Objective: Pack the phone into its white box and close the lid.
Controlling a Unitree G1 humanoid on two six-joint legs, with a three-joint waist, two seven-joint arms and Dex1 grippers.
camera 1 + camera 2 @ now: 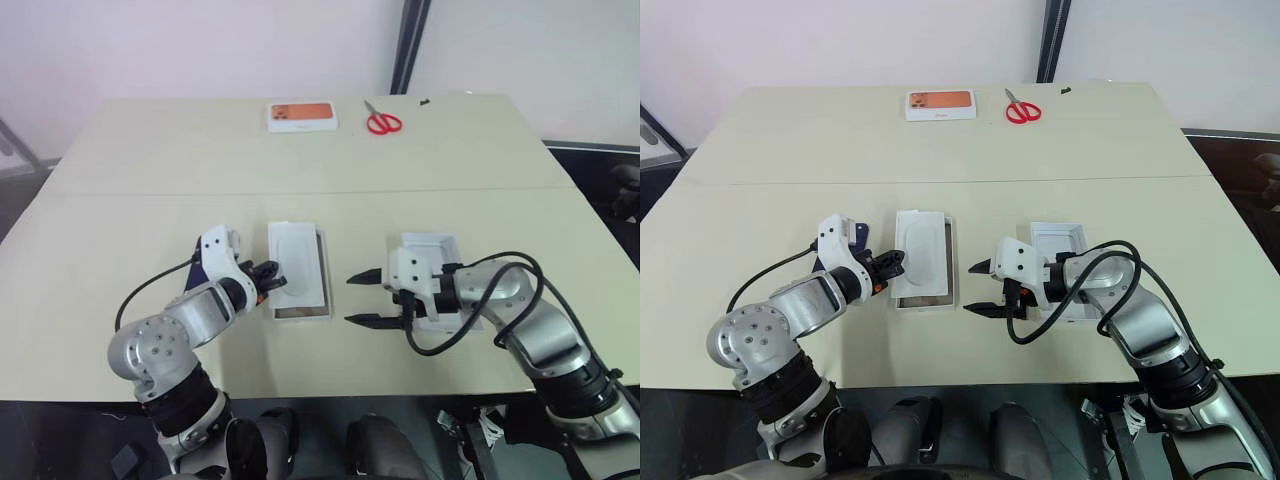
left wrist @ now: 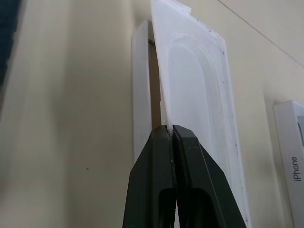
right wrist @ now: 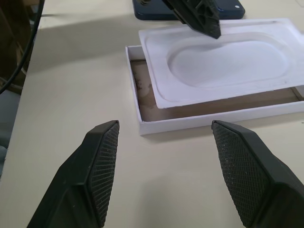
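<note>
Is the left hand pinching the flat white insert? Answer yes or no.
Yes, the left hand has its two black fingers shut on the edge of the insert, which lies tilted over the box base.

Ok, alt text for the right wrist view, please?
The right pincer hangs open over the table. Beyond it the left pincer pinches a white insert lying askew on the open box base.

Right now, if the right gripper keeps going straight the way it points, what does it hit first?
Most likely the box base, lying open straight ahead of the open right gripper, near wall first. The insert rests across it, pinched at its edge by the left gripper. Bare table lies between; height is hard to judge.
</note>
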